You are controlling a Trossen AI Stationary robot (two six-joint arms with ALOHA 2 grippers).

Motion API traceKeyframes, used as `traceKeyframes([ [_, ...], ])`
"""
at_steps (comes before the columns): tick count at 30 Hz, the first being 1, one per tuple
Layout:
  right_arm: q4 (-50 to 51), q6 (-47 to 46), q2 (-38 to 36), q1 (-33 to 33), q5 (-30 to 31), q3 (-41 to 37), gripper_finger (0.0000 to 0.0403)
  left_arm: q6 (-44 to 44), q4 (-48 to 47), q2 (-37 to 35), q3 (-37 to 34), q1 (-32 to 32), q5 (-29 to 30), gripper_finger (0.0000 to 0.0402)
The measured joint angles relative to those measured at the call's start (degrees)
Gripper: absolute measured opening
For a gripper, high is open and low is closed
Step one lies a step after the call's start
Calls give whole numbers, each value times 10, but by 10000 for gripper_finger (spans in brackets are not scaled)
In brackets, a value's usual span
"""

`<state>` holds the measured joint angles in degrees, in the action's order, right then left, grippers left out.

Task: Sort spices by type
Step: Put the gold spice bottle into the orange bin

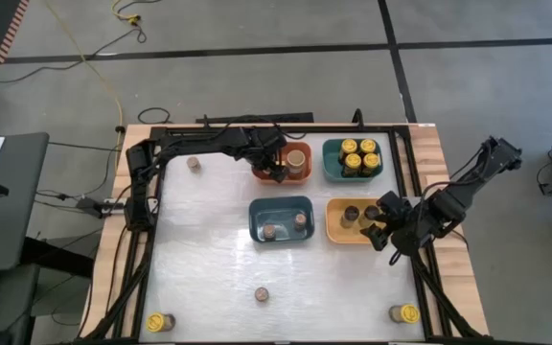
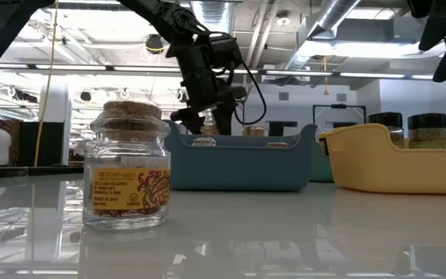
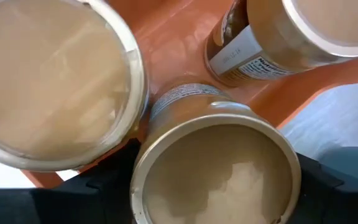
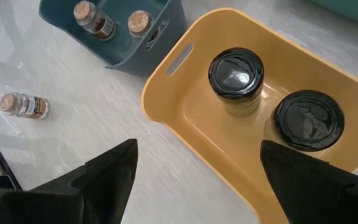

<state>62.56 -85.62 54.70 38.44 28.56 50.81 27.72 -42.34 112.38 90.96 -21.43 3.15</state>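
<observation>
My left gripper (image 1: 278, 171) reaches into the orange bin (image 1: 263, 174) at the far middle and is opening around a tan-lidded spice jar (image 3: 216, 174). Two more tan-lidded jars (image 3: 48, 81) (image 3: 291, 37) stand in that bin beside it. My right gripper (image 1: 387, 228) hangs open over the right end of the yellow bin (image 4: 185, 106), which holds two dark-lidded jars (image 4: 236, 73). The teal bin (image 1: 332, 163) holds several yellow-lidded jars. The blue bin (image 1: 278, 207) holds two cork-topped jars (image 4: 89, 15). My left gripper has the tan-lidded jar between its two opening fingers (image 3: 107, 186) at the lid's rim (image 3: 143, 155), on opposite sides. The fingers come steeply from above. The jar is upright, with its body down inside the orange bin. I cannot tell whether its base stands on the bin floor.
Loose jars stand on the table: a cork-topped one (image 1: 193, 164) at far left, another (image 1: 262, 295) near the middle front, and yellow-lidded ones at the front left (image 1: 159, 322) and front right (image 1: 404, 313). Bare tabletop lies between the bins and the front edge.
</observation>
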Motion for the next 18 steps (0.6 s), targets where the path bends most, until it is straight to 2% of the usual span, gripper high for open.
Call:
traceKeyframes([
  [18,0,4,1,0,0,0,365,8,44,2,-1,1,3,299],
])
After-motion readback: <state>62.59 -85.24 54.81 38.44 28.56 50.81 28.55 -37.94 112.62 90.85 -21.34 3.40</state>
